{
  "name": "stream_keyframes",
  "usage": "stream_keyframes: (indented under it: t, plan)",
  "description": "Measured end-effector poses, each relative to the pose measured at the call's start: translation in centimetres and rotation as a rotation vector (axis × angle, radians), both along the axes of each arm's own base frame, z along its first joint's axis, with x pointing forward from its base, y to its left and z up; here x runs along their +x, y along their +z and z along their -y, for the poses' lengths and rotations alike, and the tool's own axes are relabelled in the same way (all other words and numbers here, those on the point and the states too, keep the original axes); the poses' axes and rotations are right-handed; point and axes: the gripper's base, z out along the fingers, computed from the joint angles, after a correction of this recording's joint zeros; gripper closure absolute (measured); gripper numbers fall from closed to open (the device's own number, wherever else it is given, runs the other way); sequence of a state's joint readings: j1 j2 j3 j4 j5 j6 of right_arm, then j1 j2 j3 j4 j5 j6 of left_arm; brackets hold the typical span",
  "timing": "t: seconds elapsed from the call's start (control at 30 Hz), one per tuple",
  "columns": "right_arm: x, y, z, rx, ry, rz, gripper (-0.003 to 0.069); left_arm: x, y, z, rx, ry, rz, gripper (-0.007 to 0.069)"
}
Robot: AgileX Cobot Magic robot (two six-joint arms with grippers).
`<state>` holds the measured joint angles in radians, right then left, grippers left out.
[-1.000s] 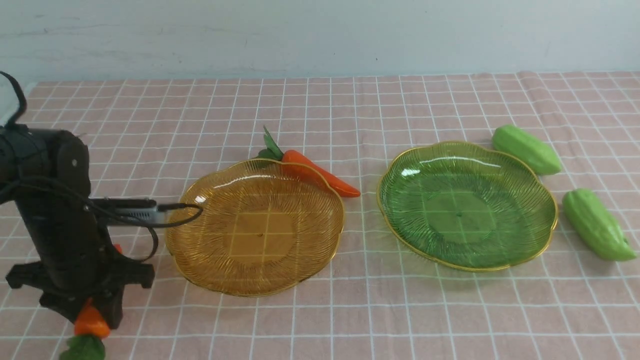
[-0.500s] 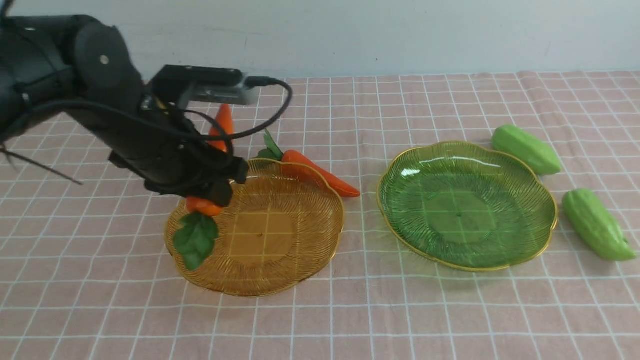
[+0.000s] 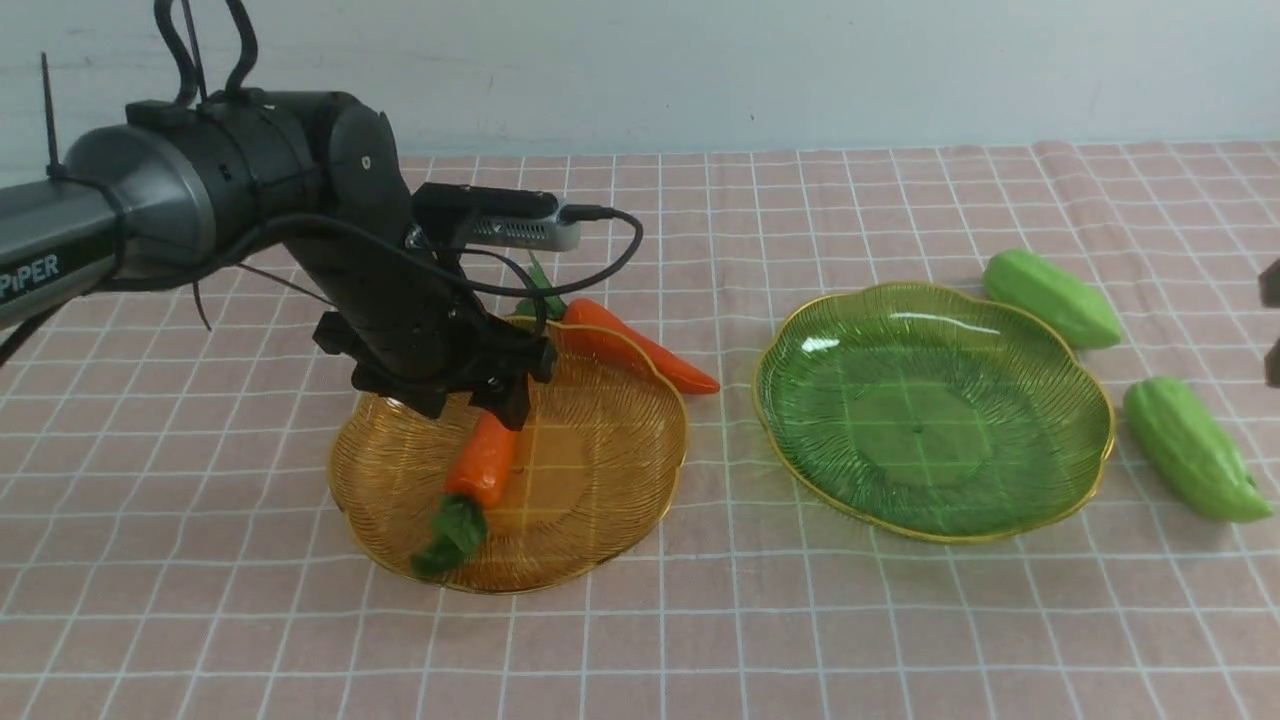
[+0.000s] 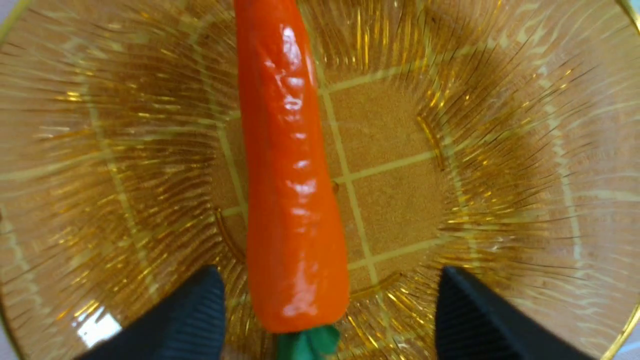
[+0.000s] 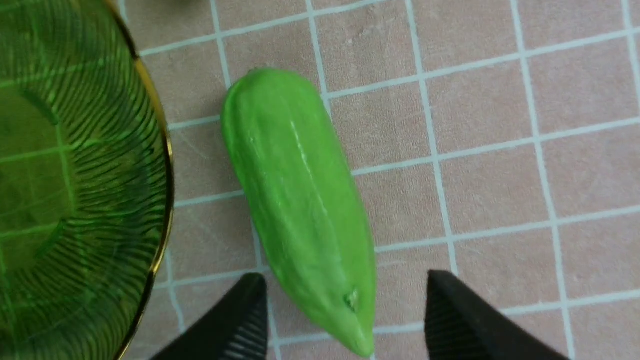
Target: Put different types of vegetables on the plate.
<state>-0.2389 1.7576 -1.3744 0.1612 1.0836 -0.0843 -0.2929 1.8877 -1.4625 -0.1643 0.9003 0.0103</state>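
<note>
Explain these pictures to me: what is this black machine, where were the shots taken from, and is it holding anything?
It is a two-armed robot, each arm ending in a two-fingered end effector. The wide picture comes from a camera between the arms, looking forward; the two close-ups come from cameras on the wrists. On the checked cloth stand an amber plate and a green plate. The left end effector hovers open over a carrot lying in the amber plate; a second carrot lies at its far rim. The right end effector is open above one green gourd beside the green plate, not touching it; another gourd lies farther back. Nothing is gripped.
</note>
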Motion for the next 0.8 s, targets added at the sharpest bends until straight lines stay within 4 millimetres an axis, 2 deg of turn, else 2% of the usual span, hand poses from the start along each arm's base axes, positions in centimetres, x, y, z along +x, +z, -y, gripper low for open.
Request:
stream_keyframes:
  t: [0.07,0.13,0.17,0.23,0.37,0.43,0.47,0.53,0.6,0.67,0.8]
  plan:
    - [0.8,-1.2,0.0,0.0,0.011,-0.015,0.0259,0.1,0.3,0.0,-0.001,-0.002,0.004,0.0106]
    - [1.2,-1.9,-0.1,0.0,0.021,-0.023,0.0213,0.1,0.4,0.0,-0.001,-0.003,0.004,0.0095]
    - [1.9,-3.4,-0.4,-0.002,0.044,-0.049,0.0148,0.1,0.7,0.1,0.001,-0.008,-0.002,0.0074]
    - [2.7,-5.7,-1.1,-0.007,0.087,-0.094,0.0064,0.1,1.1,0.1,0.004,-0.014,-0.019,0.0072]
    - [3.4,-7.8,-2.0,-0.007,0.131,-0.126,0.004,0.0,1.9,0.1,0.015,-0.029,-0.046,0.0121]
    - [3.5,-8.6,-2.0,-0.002,0.132,-0.144,0.0064,-0.2,2.4,-0.1,0.034,-0.041,-0.075,0.0231]
    - [3.6,-8.9,-2.0,-0.001,0.123,-0.151,0.0105,-0.3,2.6,-0.1,0.038,-0.044,-0.086,0.0284]
    - [3.8,-8.7,-1.8,-0.019,0.108,-0.15,0.0244,-0.4,2.7,-0.1,0.045,-0.048,-0.105,0.041]
    - [4.2,-7.8,-1.6,-0.037,0.105,-0.143,0.0241,-0.5,2.7,-0.2,0.049,-0.051,-0.117,0.0531]
    - [4.8,-6.1,-1.4,-0.038,0.092,-0.149,0.024,-0.7,2.7,-0.2,0.052,-0.053,-0.13,0.0598]
    - [5.4,-3.1,-1.7,0.004,0.035,-0.123,0.024,-0.7,2.7,-0.2,0.053,-0.053,-0.134,0.0623]
